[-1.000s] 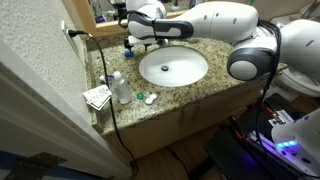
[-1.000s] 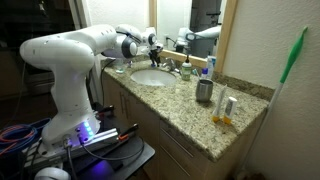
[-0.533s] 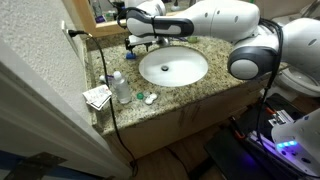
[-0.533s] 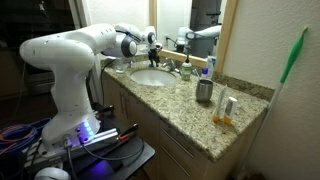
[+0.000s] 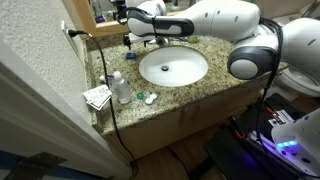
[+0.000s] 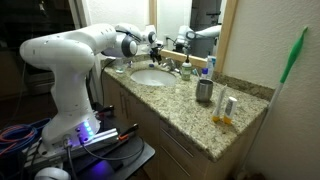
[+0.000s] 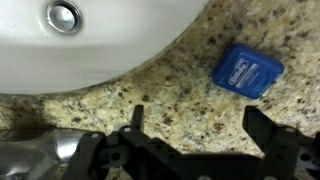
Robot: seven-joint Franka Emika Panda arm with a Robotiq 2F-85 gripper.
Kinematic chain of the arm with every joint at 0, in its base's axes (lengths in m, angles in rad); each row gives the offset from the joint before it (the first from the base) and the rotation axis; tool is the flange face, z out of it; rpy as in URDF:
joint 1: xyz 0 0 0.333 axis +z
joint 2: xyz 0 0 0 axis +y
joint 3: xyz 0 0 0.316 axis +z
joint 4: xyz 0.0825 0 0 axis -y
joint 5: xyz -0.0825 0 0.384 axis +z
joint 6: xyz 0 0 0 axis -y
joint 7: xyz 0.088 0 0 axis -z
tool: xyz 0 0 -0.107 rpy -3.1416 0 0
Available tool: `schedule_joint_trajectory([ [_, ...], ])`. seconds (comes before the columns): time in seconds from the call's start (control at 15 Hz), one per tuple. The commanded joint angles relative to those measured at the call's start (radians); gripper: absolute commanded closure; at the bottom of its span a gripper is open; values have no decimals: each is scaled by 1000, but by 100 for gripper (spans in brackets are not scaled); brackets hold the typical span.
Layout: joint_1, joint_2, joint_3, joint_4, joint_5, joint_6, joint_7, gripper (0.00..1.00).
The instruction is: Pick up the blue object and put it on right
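The blue object (image 7: 247, 70) is a small flat blue case with white print. It lies on the speckled granite counter (image 7: 170, 80) beside the rim of the white sink (image 7: 90, 50). In the wrist view my gripper (image 7: 200, 125) is open, its two dark fingers spread over bare granite. The blue object lies just beyond the right fingertip (image 7: 262, 118), outside the gap. In both exterior views the gripper (image 5: 130, 40) (image 6: 158, 46) hovers low over the back corner of the counter next to the basin. I can make out the blue object in those views.
The oval sink (image 5: 173, 67) fills the counter's middle, its drain (image 7: 63, 16) in the wrist view. A clear bottle (image 5: 120, 88), small green-and-white pieces (image 5: 148, 98) and papers (image 5: 97, 97) sit near the wall. A metal cup (image 6: 204, 91) and faucet (image 6: 185, 68) stand by the mirror.
The gripper has risen slightly. Its jaws stay open, and the blue case has moved slightly toward the front of the counter.
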Motion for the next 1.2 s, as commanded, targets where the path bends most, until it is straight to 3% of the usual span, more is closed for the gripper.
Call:
schedule_joint_trajectory([
  [0.0, -9, -15, 29, 0, 12, 8, -194, 0],
  [0.27, -15, -19, 46, 3, 12, 18, -422, 0],
  [0.4, -3, -12, 25, 1, 3, 19, -348, 0],
  [0.53, -7, -12, 30, 0, 4, 38, -363, 0],
  [0.87, -28, -12, 117, -6, 48, 93, -690, 0],
  [1.13, -42, -38, 166, -35, 74, -8, -900, 0],
])
